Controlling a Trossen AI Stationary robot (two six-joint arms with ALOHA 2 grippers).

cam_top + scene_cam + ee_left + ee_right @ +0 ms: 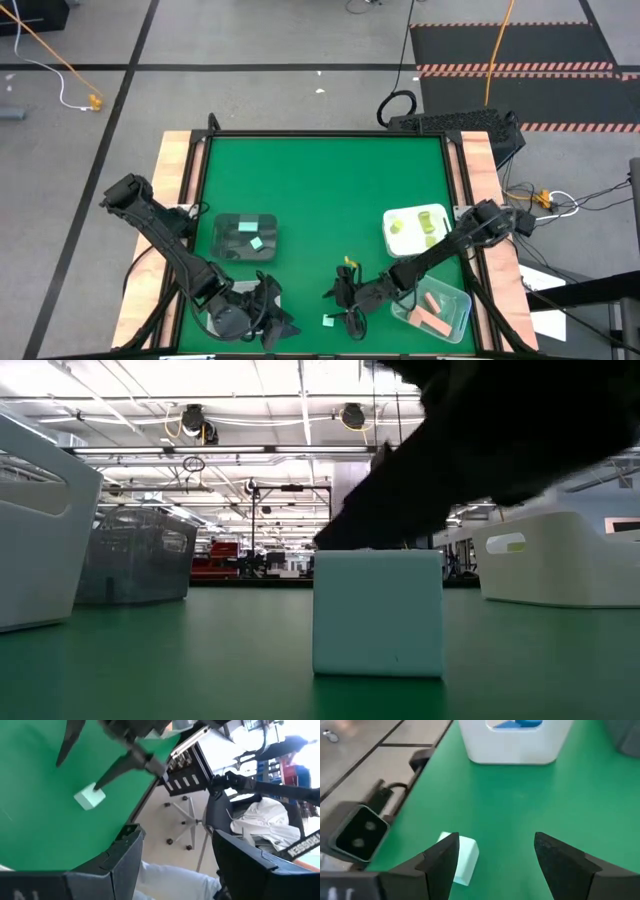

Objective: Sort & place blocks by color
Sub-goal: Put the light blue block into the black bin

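Observation:
A pale mint block (330, 320) rests flat on the green table near its front edge. It also shows in the low view (378, 612). My right gripper (342, 300) is open just above it. In the right wrist view the block (465, 857) sits at one fingertip (442, 855), partly behind it, and the gripper (495, 855) is empty. The left wrist view shows the same fingertip (100, 782) by the block (90, 797). My left gripper (270, 320) is open and empty at the front edge, left of the block. My right gripper comes at the mint block from above, slanting down, with one fingertip (100, 782) at the block's upper edge. I cannot tell whether it touches. The block lies flat on the table, and nothing is between the fingers.
A dark tray (245, 235) holds mint blocks. A white tray (415, 228) at the right holds yellow-green blocks. A clear tray (440, 310) at the front right holds salmon blocks. A white bin (510, 745) with blue blocks stands at the front left, by my left arm.

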